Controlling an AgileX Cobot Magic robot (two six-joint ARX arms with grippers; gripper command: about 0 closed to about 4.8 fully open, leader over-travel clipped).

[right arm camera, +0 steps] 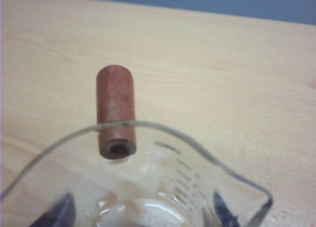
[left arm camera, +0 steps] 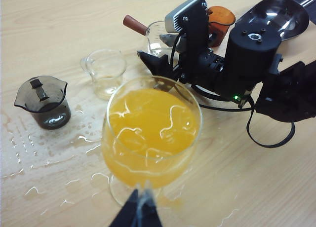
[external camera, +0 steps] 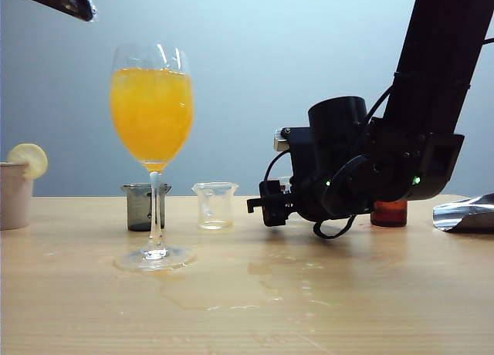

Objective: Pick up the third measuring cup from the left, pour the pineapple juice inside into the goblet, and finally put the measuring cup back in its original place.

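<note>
Right wrist view: right gripper clamped around small clear graduated measuring cup with brown stub handle, on pale wooden table. Left gripper closed on nothing, near tall clear goblet.

Pale matt wood bench, wet and shiny in patches. Goblet and third cup — clear glossy glass, the cup's handle matt reddish-brown. Right hand — matt black plastic. Smoky translucent cup.
</note>
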